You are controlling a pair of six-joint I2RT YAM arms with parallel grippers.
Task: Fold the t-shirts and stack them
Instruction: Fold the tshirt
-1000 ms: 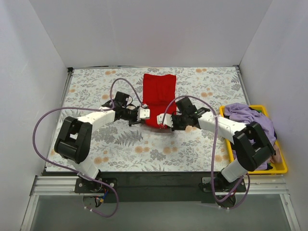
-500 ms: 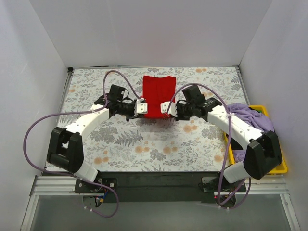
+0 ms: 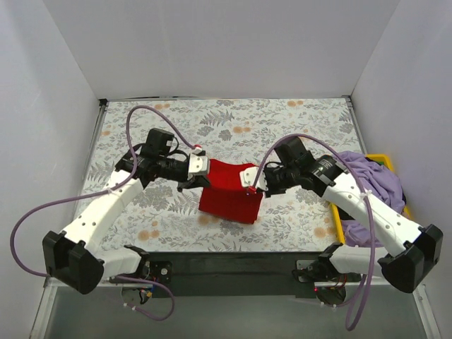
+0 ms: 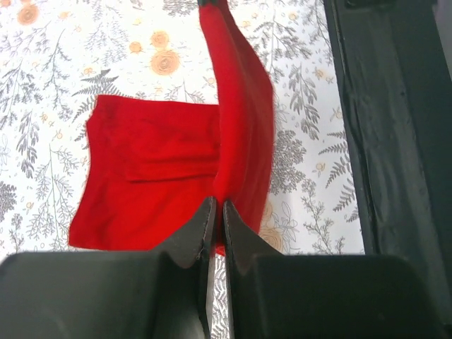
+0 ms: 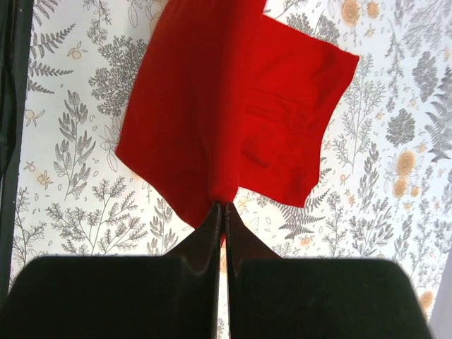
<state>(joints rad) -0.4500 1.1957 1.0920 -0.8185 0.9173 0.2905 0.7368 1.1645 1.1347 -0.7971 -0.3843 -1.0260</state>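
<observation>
Top external: left pincer (image 3: 199,164) and right pincer (image 3: 250,181) are clenching the red t-shirt (image 3: 229,198), holding it partly above the desk (image 3: 282,120). Lilac t-shirt (image 3: 364,169) is lying at three o'clock.

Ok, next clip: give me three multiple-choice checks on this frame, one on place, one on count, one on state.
1. Where is the lilac t-shirt?
A) flat at the table centre
B) heaped in the yellow bin
C) hung on the back wall

2. How many grippers pinch the red t-shirt?
A) none
B) one
C) two

3. The red t-shirt is:
A) wholly flat
B) part lifted, part lying down
C) inside the bin

Answers:
1 B: the top view shows it piled over the bin at the right.
2 C: the left gripper and the right gripper each show fingers shut on red cloth.
3 B: one edge rises to the grippers while the rest lies on the floral table.
</observation>
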